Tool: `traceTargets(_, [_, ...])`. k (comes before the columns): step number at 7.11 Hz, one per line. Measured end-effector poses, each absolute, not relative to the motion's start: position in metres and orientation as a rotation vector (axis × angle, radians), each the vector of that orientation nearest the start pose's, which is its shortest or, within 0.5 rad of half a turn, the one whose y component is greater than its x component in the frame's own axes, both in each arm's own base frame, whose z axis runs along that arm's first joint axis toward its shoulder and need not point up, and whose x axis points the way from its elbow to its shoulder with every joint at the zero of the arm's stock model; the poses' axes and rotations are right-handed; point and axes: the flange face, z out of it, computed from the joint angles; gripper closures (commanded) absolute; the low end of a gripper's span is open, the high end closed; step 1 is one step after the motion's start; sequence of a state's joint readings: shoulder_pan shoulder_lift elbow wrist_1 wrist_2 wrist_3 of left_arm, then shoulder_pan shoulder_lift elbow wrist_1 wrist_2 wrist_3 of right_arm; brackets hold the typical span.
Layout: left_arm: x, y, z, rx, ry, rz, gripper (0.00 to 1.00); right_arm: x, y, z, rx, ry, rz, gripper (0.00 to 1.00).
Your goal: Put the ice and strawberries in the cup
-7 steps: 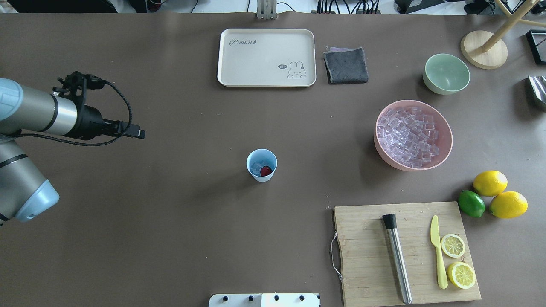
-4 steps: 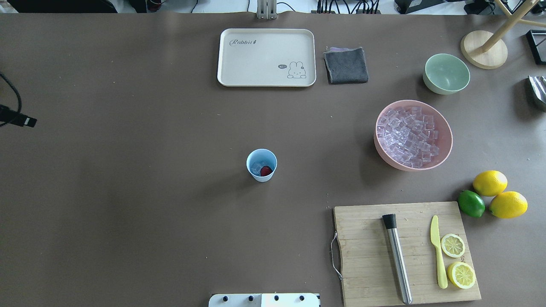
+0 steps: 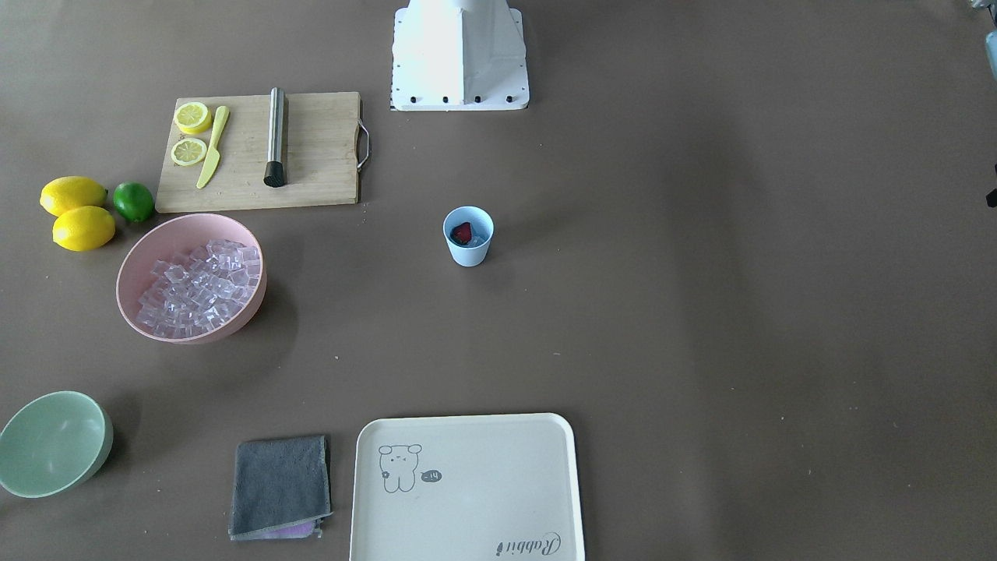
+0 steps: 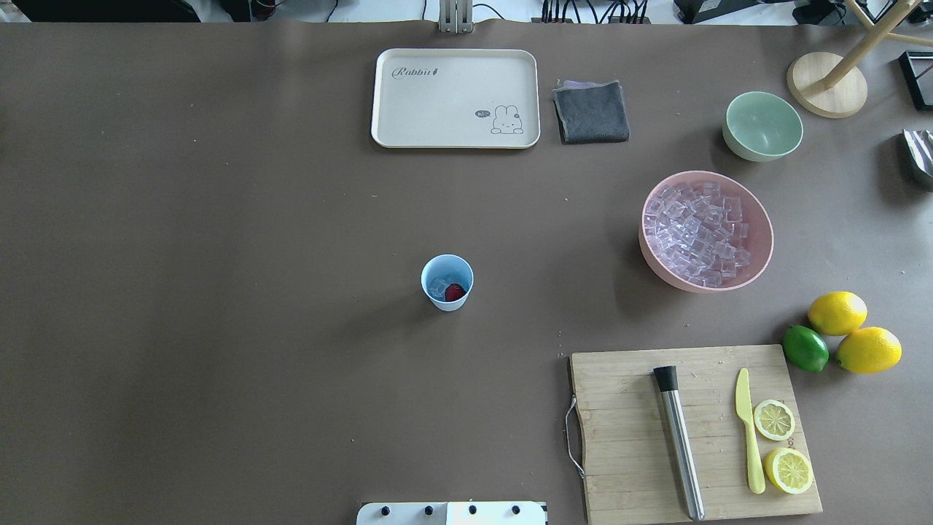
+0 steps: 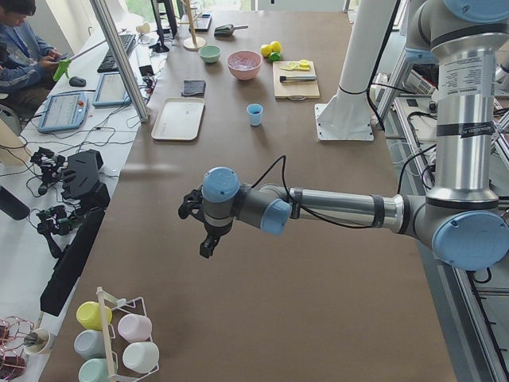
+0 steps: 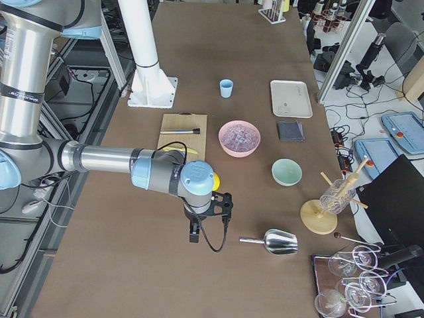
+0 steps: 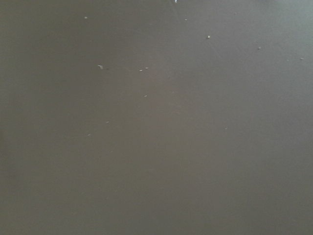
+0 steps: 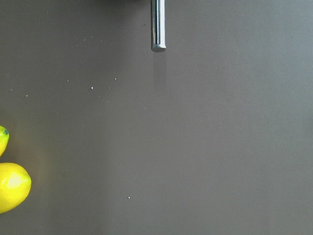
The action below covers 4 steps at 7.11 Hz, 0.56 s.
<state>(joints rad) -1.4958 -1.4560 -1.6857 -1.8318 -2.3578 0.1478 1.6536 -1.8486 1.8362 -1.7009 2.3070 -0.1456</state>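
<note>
The light blue cup [image 4: 447, 283] stands upright mid-table and also shows in the front view [image 3: 468, 236]. Inside it lie a dark red strawberry [image 4: 455, 292] and some clear ice [image 4: 438, 286]. More ice [image 4: 696, 233] fills the pink bowl [image 4: 762, 219] at the right. Both grippers are out of the overhead view. My left gripper [image 5: 207, 245] shows only in the exterior left view, far from the cup over bare table. My right gripper [image 6: 194, 233] shows only in the exterior right view, near the lemons. I cannot tell whether either is open or shut.
A cutting board [image 4: 627, 437] holds a steel muddler [image 4: 679, 445], a yellow knife [image 4: 748, 430] and lemon halves [image 4: 774, 420]. Two lemons [image 4: 837, 313] and a lime [image 4: 805, 348] lie beside it. A green bowl [image 4: 762, 125], grey cloth [image 4: 591, 111] and tray [image 4: 455, 98] sit at the back. A metal scoop [image 6: 278, 242] lies at the table's right end.
My left arm has drawn back to the left and left the overhead view. The cup and its contents have not moved.
</note>
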Motion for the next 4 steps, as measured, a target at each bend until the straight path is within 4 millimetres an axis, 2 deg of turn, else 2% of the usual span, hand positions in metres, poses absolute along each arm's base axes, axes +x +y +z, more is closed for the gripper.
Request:
traceTargets(2, [-0.059,-0.428,0.667,0.238,0.773,0.252,0.02,0.096,-0.358,0.663,-0.05,-0.745,-0.007,0.0])
traceTargets(4, [-0.079,-0.408,0.681,0.232,0.773,0.195,0.02,0.096,-0.358,0.662,-0.048,-0.748,-0.008,0.0])
